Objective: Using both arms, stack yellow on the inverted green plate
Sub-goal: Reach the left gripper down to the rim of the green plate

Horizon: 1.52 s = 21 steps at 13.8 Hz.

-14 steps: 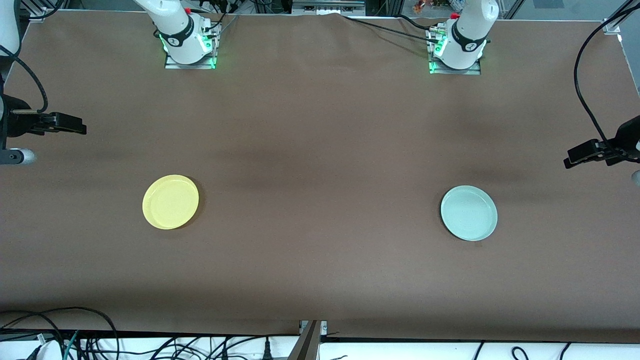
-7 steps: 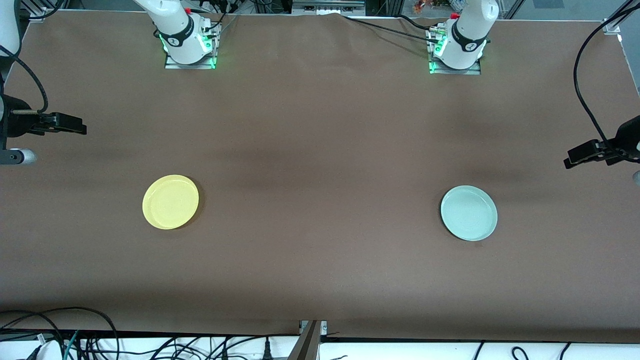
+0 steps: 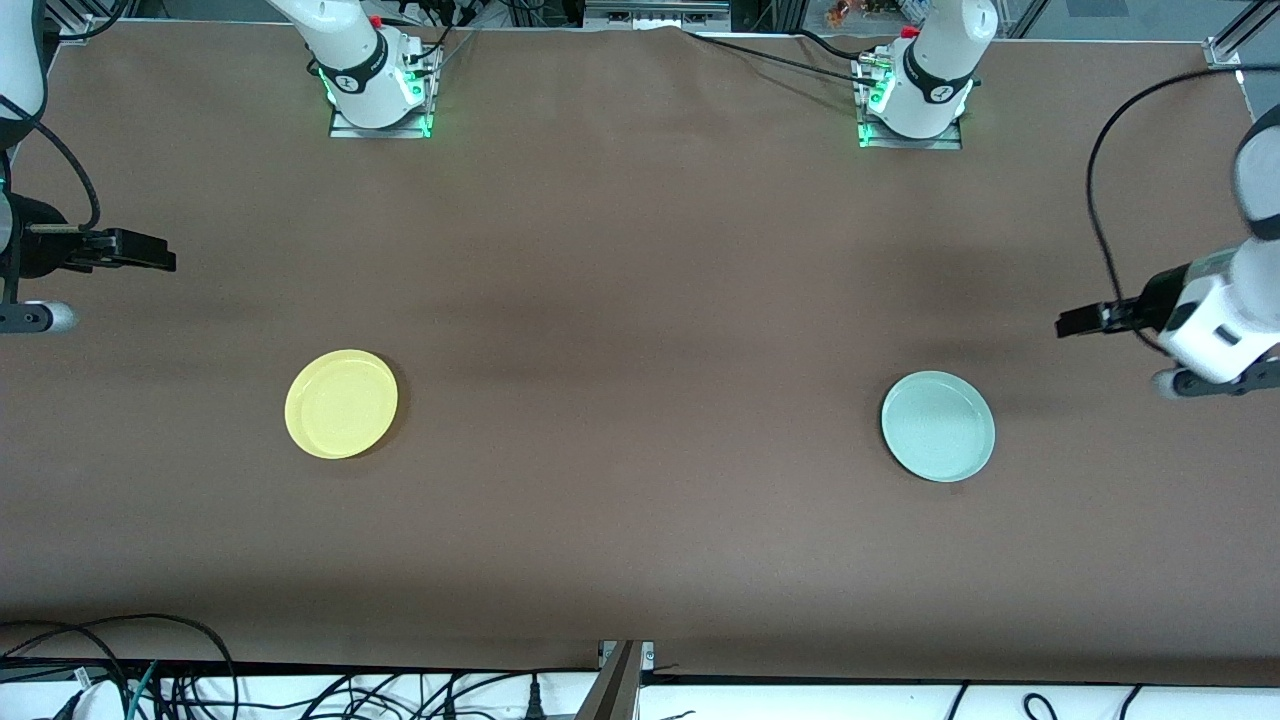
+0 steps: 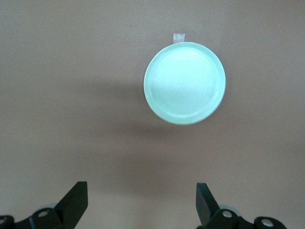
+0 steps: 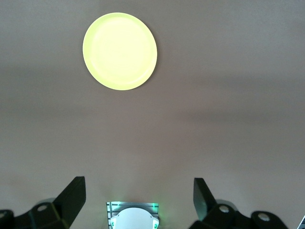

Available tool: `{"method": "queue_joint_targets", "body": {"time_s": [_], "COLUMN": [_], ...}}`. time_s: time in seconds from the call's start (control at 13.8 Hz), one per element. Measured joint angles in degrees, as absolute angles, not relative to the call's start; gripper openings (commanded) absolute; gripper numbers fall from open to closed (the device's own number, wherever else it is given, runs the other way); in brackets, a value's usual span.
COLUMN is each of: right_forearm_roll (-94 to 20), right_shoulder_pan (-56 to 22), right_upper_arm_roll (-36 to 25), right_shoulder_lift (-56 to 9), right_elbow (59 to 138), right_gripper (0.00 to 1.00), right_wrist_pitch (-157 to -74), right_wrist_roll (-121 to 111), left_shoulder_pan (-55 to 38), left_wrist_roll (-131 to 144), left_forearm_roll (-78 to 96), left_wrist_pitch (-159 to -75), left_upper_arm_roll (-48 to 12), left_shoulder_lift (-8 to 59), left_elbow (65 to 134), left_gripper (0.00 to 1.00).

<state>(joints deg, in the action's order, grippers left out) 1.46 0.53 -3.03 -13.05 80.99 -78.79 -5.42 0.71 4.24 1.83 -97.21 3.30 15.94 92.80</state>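
The green plate (image 3: 938,426) lies rim-up on the bench (image 3: 640,300) toward the left arm's end, the yellow plate (image 3: 341,403) toward the right arm's, so inverting comes first: the 2 hands, left hand (image 3: 1085,322) and right hand (image 3: 140,251), are held open, empty, above the bench ends.

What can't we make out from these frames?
- Right gripper: front view's edge cuts off the arm above it.
- Left gripper: upper arm cut off likewise.
- Small pale tab at green plate rim: too small to identify.
- Yellow plate underside: hidden by the plate itself.
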Motion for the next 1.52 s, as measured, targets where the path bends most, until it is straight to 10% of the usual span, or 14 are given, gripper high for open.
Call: {"method": "queue_joint_targets", "body": {"time_s": [0.36,1.3,1.52], "right_forearm_roll": [1.5,1.5,1.5], "right_shoulder_pan": [0.5,0.5,0.5], "right_upper_arm_roll": [-3.0,-3.0,-3.0], "right_shoulder_lift": [-13.1,-13.1,-13.1], "right_elbow": [81.0,80.9,80.9], "right_gripper": [1.00,1.00,1.00], "right_wrist_pitch": [-78.8,-78.8,-78.8], "right_wrist_roll": [-5.3,-5.2,-5.2], "left_shoulder_pan": [0.8,1.0,1.2], "left_wrist_roll": [4.3,6.4,6.4], "left_forearm_roll": [1.8,1.8,1.8], "left_wrist_pitch": [-120.8,-137.1,-137.1], "left_upper_arm_roll": [3.3,3.4,3.5], "left_shoulder_lift": [21.4,34.5,34.4], "left_elbow": [107.6,106.4,106.1], "left_gripper": [1.00,1.00,0.59]}}
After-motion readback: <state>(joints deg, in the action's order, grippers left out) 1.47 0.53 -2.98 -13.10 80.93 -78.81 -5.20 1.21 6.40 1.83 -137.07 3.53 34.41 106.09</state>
